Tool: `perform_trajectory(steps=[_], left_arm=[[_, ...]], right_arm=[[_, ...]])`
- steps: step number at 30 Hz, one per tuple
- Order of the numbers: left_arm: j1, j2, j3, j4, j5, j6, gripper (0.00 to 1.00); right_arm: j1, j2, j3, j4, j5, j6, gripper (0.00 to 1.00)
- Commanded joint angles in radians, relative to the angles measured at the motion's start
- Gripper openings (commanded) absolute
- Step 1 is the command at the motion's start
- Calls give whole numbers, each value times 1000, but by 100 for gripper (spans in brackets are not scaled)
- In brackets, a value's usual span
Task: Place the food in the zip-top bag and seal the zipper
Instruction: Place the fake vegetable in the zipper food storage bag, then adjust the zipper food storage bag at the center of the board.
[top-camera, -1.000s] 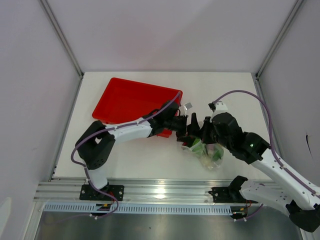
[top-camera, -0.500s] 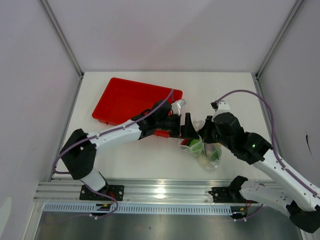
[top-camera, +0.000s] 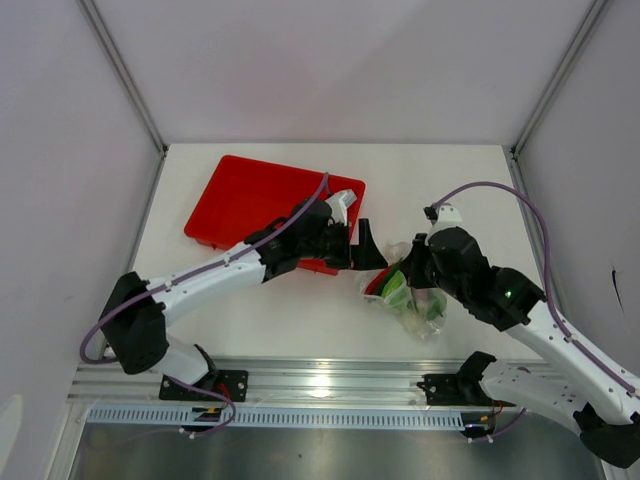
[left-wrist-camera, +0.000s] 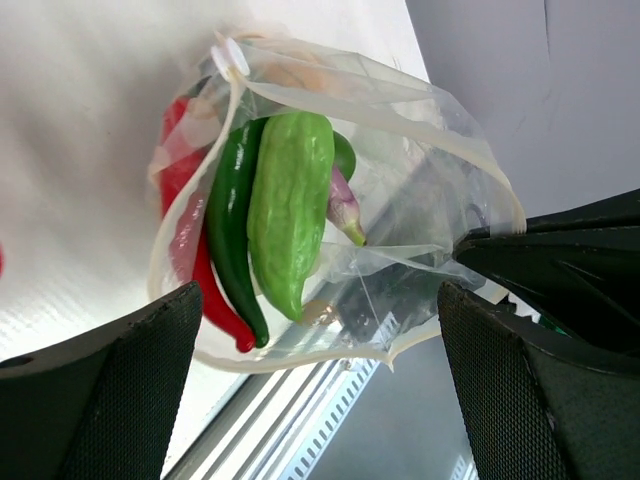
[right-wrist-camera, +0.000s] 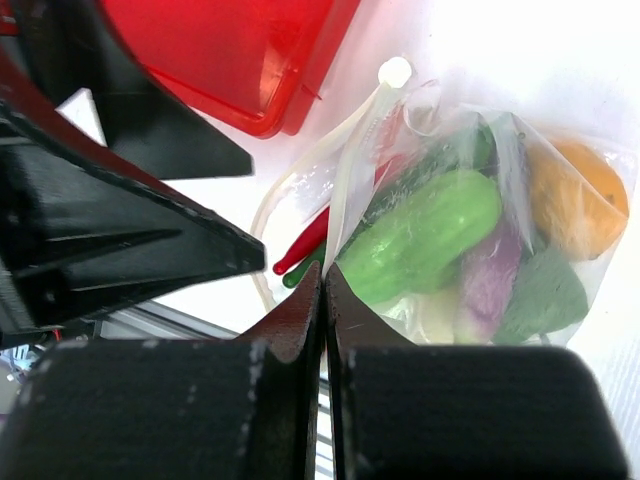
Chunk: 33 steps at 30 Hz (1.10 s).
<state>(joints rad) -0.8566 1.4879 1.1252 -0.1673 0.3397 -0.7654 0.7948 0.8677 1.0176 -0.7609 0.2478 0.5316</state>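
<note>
The clear zip-top bag (top-camera: 412, 298) lies right of centre, its mouth open toward the left. It holds a light green vegetable (left-wrist-camera: 290, 200), a dark green chili (left-wrist-camera: 232, 230), a red chili (left-wrist-camera: 190, 260), a purple eggplant (right-wrist-camera: 490, 275), an orange fruit (right-wrist-camera: 575, 200) and a green bell pepper (right-wrist-camera: 545, 295). The zipper (right-wrist-camera: 350, 165) is a whitish strip along the open mouth. My right gripper (top-camera: 408, 262) is shut on the bag's rim (right-wrist-camera: 323, 285). My left gripper (top-camera: 367, 254) is open and empty, just left of the bag's mouth (left-wrist-camera: 320, 400).
The red tray (top-camera: 250, 195) sits at the back left, partly under my left arm; its corner shows in the right wrist view (right-wrist-camera: 230, 60). The metal rail (top-camera: 320, 385) runs along the table's near edge.
My left gripper has drawn back to the left, away from the bag's mouth, with its arm folded back more. My right gripper has kept its hold on the bag's rim.
</note>
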Motion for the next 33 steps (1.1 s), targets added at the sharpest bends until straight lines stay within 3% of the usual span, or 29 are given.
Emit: perform_trajectory(steps=[1,6,14,25,28,33], left_arm=[[10,-119,-10,-43,-117,44,99],[43,-189,-80,-87,-182,95,98],[51,-111,-232,69,8,38,80],[31,66,-188,221,177,-37,72],[30,98,-182,284,235,-74,65],[30,89,-153,302,277,-95,33]], right_arm=[[-2,-13,22,15,31,4,0],[-2,-21,50,-9,28,-13,0],[-3,-49,58,-11,4,-22,0],[-9,-55,67,-20,-7,-44,0],[-11,-56,47,-9,-15,-41,0],[-14,-56,24,-9,-21,-36,0]])
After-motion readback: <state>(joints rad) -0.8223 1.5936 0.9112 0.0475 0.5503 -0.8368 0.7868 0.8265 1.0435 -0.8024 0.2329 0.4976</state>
